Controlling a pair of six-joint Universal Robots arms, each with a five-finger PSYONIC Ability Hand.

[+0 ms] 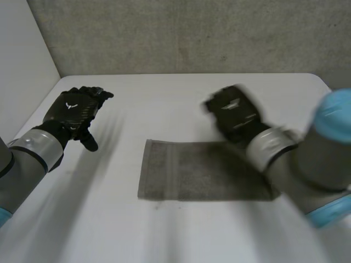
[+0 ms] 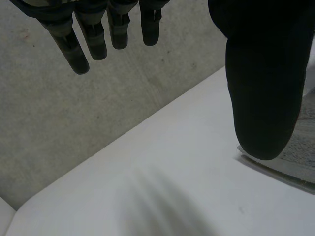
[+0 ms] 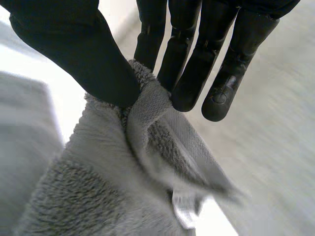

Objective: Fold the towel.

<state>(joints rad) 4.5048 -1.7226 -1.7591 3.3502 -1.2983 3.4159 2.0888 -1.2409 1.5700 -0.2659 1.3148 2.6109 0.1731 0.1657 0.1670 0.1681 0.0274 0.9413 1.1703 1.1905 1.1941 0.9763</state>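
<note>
Overall: a grey towel [image 1: 192, 175] is laid as a long strip near the middle of the white table [image 1: 164, 93].
Right hand [image 1: 233, 112]: clamped on the towel at its far right end. A fold of terry is pinched between the thumb and the fingers [image 3: 192, 73] and held raised.
Left hand [image 1: 74, 112]: held above bare table, well apart from the towel's left end. The fingers [image 2: 74, 49] are kept straight, the thumb is set apart, and nothing is gripped.
Backdrop: a grey concrete wall [image 1: 192, 33] is seen behind the table.
</note>
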